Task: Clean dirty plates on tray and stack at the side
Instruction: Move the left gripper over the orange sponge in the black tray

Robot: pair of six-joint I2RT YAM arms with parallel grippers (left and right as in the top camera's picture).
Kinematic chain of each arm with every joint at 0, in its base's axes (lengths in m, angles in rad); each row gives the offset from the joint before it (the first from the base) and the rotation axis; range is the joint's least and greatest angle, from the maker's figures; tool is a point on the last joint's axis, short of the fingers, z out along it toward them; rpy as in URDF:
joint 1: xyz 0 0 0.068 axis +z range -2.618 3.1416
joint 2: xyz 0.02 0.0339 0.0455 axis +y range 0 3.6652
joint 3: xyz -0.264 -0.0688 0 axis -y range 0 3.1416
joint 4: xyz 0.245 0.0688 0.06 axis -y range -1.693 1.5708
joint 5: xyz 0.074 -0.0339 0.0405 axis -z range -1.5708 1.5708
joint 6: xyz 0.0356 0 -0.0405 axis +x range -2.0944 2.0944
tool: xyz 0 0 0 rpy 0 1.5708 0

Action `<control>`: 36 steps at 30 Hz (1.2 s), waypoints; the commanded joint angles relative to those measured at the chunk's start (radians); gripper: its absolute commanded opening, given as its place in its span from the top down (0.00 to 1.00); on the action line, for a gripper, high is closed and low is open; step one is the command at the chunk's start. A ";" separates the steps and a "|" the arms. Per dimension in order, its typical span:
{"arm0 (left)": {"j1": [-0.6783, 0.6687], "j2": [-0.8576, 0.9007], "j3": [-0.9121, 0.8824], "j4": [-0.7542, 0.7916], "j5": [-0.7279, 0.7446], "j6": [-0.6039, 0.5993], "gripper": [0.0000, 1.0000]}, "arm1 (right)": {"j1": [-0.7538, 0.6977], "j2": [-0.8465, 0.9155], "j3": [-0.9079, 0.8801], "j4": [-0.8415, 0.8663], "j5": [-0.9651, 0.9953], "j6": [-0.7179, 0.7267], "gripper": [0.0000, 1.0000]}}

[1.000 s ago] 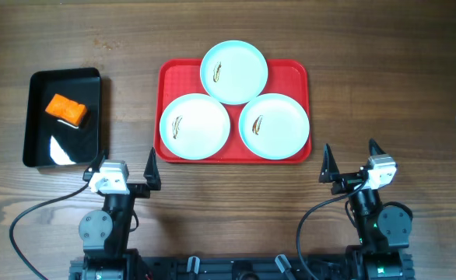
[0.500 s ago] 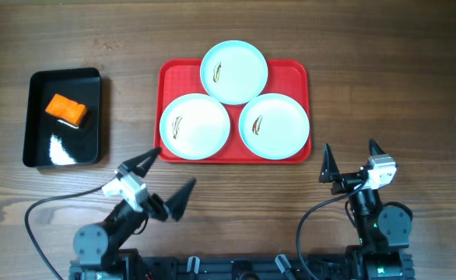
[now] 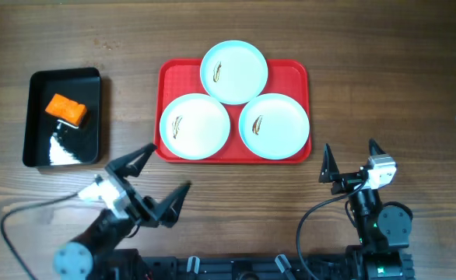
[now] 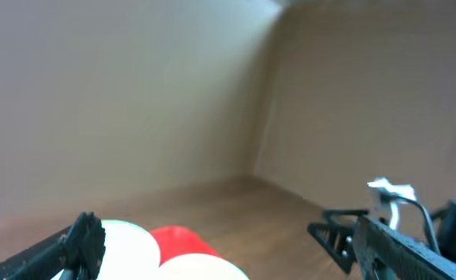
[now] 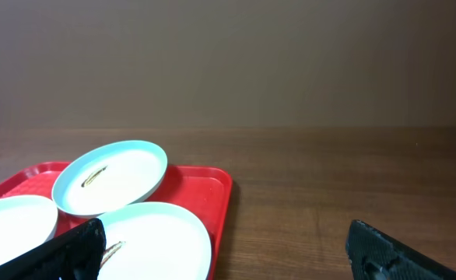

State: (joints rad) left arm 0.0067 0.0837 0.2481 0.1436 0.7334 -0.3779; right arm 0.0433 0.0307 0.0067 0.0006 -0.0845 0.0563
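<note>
The red tray (image 3: 171,75) lies at the table's middle and holds three pale plates, each with a small brown-yellow smear: a back plate (image 3: 240,78), a front-left plate (image 3: 201,132) and a front-right plate (image 3: 282,128). My left gripper (image 3: 151,174) is open and empty, turned diagonally just in front of the tray's front-left corner. My right gripper (image 3: 351,160) is open and empty, to the right of the tray's front-right corner. The right wrist view shows the tray (image 5: 212,187) and the plates (image 5: 127,175). The left wrist view is blurred and shows plate edges (image 4: 131,241) and a patch of the tray (image 4: 183,241).
A black glossy bin (image 3: 37,144) stands at the left with an orange sponge (image 3: 65,109) in it. A black cable (image 3: 33,210) trails from the left arm. Bare wooden table surrounds the tray.
My left arm has lifted and swung, turning its open gripper diagonally and moving it to the right. The right arm, plates and tray have not moved.
</note>
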 commanded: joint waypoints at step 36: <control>0.175 1.478 1.465 -1.286 -0.858 -0.267 0.00 | 0.004 0.005 -0.002 0.002 0.007 0.014 0.00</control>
State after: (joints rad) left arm 0.1169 1.5238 1.6989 -1.2083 -0.0338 -0.6037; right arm 0.0433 0.0345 0.0063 0.0002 -0.0841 0.0563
